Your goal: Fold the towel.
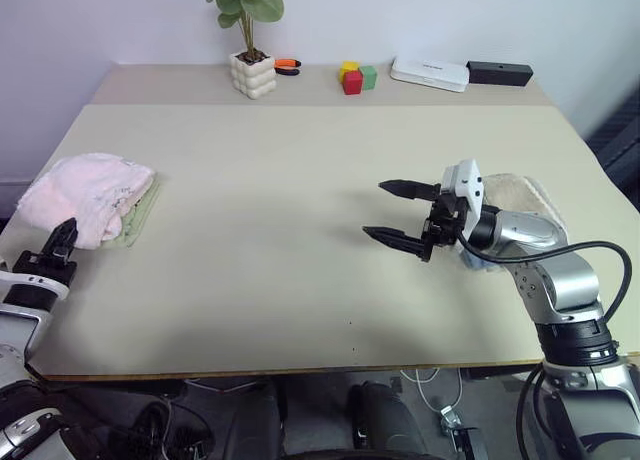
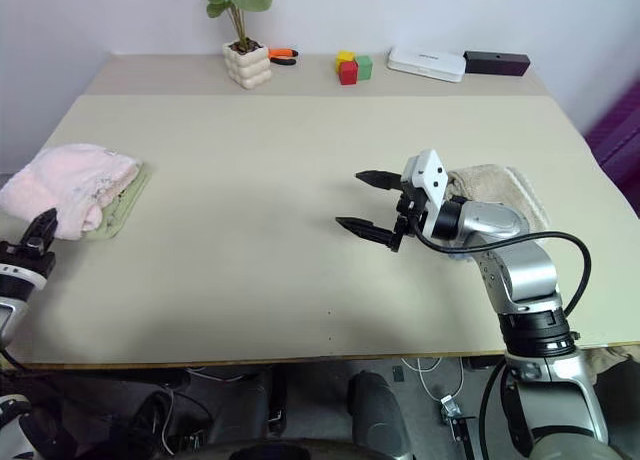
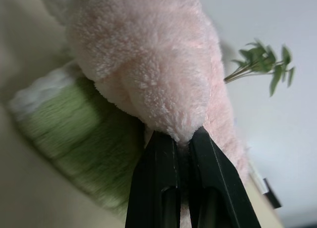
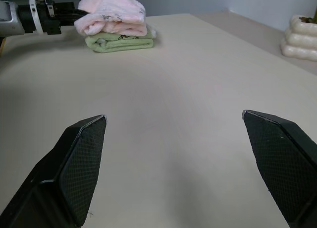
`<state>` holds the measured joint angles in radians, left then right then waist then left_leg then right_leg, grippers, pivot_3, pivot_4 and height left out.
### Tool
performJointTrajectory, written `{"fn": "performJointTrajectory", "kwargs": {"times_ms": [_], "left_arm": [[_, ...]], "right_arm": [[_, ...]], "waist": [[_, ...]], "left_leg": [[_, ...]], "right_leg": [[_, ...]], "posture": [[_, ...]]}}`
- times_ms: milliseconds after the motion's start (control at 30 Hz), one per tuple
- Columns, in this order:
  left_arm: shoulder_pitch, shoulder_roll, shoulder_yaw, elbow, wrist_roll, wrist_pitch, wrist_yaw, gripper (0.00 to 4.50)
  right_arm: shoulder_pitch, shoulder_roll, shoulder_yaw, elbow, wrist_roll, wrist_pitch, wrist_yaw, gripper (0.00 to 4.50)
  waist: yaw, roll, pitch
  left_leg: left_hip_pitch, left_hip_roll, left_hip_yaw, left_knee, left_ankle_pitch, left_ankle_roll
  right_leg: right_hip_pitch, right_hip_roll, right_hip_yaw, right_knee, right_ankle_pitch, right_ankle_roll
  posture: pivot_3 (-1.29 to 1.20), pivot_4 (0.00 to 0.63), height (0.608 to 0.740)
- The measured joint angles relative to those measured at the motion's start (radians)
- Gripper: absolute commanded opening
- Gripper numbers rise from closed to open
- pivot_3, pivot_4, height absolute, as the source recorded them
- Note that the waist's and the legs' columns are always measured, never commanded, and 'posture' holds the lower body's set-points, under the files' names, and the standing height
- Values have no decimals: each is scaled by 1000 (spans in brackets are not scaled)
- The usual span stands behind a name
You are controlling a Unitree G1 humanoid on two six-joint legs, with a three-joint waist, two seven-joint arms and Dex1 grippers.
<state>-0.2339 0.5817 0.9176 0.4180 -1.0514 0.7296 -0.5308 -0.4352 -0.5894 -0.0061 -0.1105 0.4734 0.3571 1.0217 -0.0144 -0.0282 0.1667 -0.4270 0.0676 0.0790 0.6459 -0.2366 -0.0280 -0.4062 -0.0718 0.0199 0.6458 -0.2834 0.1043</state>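
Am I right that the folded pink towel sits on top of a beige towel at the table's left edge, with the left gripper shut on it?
Not quite: the pink towel lies on a light green towel, as the right wrist view shows. The left gripper is shut on it.

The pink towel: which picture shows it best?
The right wrist view: the whole folded pink towel lies on the green towel. Both eye views show it small; the left wrist view shows fluff pinched by the left claw.
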Motion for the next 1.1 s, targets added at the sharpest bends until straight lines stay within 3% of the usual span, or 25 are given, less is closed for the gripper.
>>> {"fn": "performJointTrajectory", "kwargs": {"times_ms": [67, 300, 567, 900, 1000, 1100], "left_arm": [[-1, 0, 1, 0, -9, 1, 6, 1002], [-7, -7, 33, -5, -98, 33, 45, 4468], [145, -55, 84, -183, -355, 226, 155, 4468], [315, -65, 76, -279, -530, 290, 161, 4468], [440, -57, -46, -485, -446, 300, -3, 4468], [444, -33, -155, -623, -339, 238, -155, 4468]], "right_arm": [[0, 1, 0, 5, -1, -2, 0, 4500], [0, 3, 0, 18, -19, -17, 0, 4500], [4, 10, 0, 18, -20, -19, -4, 4500], [7, 18, 0, 31, -21, -35, -5, 4500], [7, 18, -6, 37, -13, -31, -5, 4500], [9, 18, -22, 34, 26, -11, -3, 4500]], "waist": [[0, 0, 0], [0, 0, 0], [-4, 0, 0], [-3, 0, 0], [-6, 1, 0], [-1, 1, 0]], "left_leg": [[0, 0, 0, 0, 0, 0], [0, 0, 0, 0, 0, 0], [0, 0, 0, 0, 0, 0], [0, -1, 0, 0, -1, 1], [0, -3, 2, -2, -4, -1], [0, -3, 1, -3, -4, -1]], "right_leg": [[0, 0, 0, 0, 0, 0], [0, 0, 0, 0, 0, 0], [0, -1, 0, 0, 0, 0], [-1, -11, -1, -1, -2, -4], [-2, -15, -1, -2, -2, -5], [-5, -17, -2, -3, -2, -6]], "posture": [[0, 150, 735], [0, 150, 735], [0, 150, 735], [0, 150, 735], [0, 150, 735], [0, 150, 735]]}}
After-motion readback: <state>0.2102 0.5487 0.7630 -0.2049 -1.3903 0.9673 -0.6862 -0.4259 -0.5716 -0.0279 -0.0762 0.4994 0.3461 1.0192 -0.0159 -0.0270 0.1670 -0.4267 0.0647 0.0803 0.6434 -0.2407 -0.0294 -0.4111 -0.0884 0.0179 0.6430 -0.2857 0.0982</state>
